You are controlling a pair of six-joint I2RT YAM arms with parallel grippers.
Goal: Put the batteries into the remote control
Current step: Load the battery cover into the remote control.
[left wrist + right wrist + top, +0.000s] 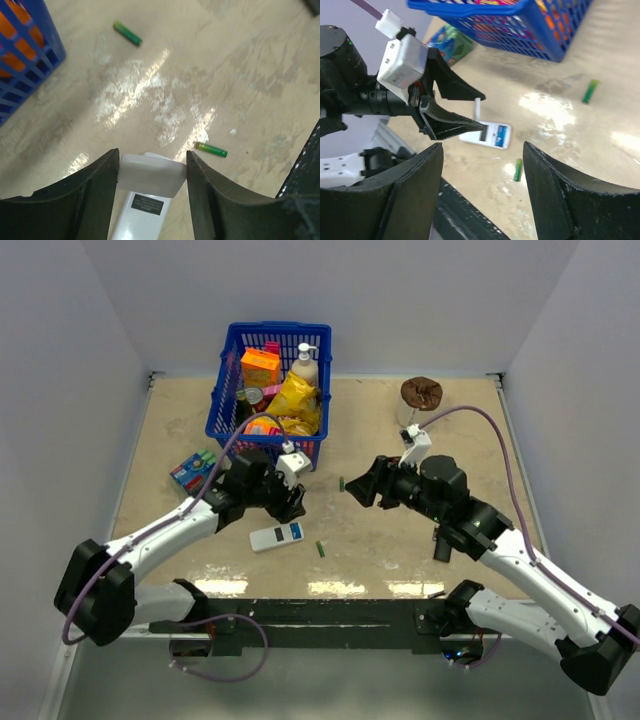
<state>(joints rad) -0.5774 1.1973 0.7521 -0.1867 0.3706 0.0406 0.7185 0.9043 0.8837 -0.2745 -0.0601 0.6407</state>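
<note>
We see the white-and-black left arm [165,530] reaching from its base at the near left corner towards the middle of the table, elbow low and forearm rising to the wrist. Its black two-finger left gripper [292,502] tilts downward, and its fingers [95,195] are clamped on the two sides of a small white flat plastic piece [150,175]. The white-and-black right arm [530,575] stretches from the near right corner inward and to the left. Its black right gripper [352,487] points at the left one from a little way off, jaws spread wide with nothing between them. The two grippers face each other, apart.
</note>
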